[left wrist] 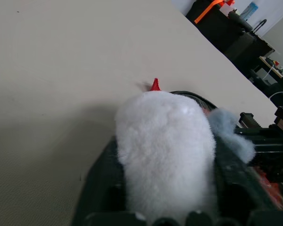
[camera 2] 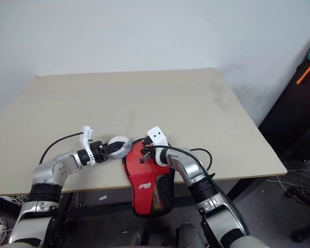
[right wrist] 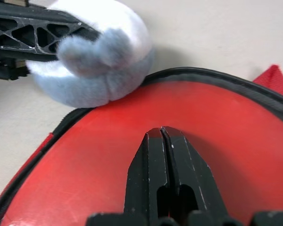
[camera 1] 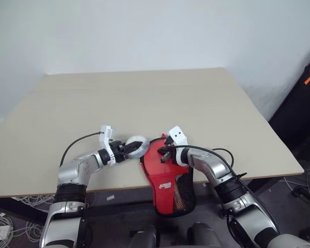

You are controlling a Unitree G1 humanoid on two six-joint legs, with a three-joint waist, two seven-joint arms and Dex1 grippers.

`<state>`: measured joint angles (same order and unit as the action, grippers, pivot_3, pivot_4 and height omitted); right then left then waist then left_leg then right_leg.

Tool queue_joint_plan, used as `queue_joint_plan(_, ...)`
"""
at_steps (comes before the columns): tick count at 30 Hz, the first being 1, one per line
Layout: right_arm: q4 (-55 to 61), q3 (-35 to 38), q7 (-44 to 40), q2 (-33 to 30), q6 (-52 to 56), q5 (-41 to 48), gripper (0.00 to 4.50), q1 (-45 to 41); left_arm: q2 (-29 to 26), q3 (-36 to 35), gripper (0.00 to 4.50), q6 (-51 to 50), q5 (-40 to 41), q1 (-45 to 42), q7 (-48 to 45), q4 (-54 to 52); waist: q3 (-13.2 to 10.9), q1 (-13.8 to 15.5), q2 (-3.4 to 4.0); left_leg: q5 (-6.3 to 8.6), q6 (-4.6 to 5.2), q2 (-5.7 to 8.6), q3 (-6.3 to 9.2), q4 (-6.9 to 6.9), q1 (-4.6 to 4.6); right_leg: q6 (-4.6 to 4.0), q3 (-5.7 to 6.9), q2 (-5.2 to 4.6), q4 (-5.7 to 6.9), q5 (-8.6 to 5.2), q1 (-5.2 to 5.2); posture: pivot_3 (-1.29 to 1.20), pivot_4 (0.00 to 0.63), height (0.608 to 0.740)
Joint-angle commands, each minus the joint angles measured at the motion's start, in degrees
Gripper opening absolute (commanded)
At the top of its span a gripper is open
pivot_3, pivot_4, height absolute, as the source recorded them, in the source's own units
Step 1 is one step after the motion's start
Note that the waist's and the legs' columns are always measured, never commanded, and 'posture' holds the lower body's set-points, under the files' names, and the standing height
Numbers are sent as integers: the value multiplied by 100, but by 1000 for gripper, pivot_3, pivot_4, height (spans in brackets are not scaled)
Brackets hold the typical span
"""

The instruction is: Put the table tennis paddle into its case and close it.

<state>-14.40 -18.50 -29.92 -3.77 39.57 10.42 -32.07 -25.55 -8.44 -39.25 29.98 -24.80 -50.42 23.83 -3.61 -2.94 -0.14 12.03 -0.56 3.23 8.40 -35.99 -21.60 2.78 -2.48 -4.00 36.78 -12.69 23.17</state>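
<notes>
The red case (camera 1: pixel 168 191) lies at the table's front edge, its mesh panel and white logo hanging over the edge. In the right wrist view a smooth red face (right wrist: pixel 94 155), seemingly the table tennis paddle, sits inside the case's black rim (right wrist: pixel 217 77). My right gripper (right wrist: pixel 162 132) is shut with its tips over that red face and nothing visible between them. Just left of the case's top, my left gripper (camera 1: pixel 130 149) is shut on a fluffy grey-white ball (camera 1: pixel 138 146), with a finger (right wrist: pixel 37 30) pressed into the fluff.
The beige table (camera 1: pixel 144 98) stretches wide beyond the case. A small red tab (right wrist: pixel 273 77) sticks out past the case's rim. Black gear (camera 1: pixel 305 103) with an orange strap stands off the table's right side. Cables lie on the floor under the front edge.
</notes>
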Motion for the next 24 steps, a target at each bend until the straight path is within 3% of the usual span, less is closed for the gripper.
queue_joint_plan(1,-161,125,-14,2,-307,-77,0,33,40,19,864,3,-43,-79,89,-145,0,1,0,0,0,0,1,0,0,0,0,0,0,0,0,0,0,739)
queue_joint_plan(3,-242,144,-50,12,-480,-79,0,58,15,-8,596,44,-74,-177,145,-86,0,1,0,0,0,0,0,0,0,0,0,0,0,0,0,0,0,739)
queue_joint_plan(12,-590,-39,-261,21,-1049,-265,0,294,-147,-56,596,398,-351,-815,250,467,1,-5,-1,-1,-1,0,-1,-1,1,0,0,2,1,0,-1,0,0,739)
queue_joint_plan(24,-753,-202,-456,39,-1307,-526,0,475,201,-10,596,1123,-798,-1787,444,1753,39,-4,-43,-1,-1,-1,4,1,6,0,2,4,1,0,-4,0,0,739)
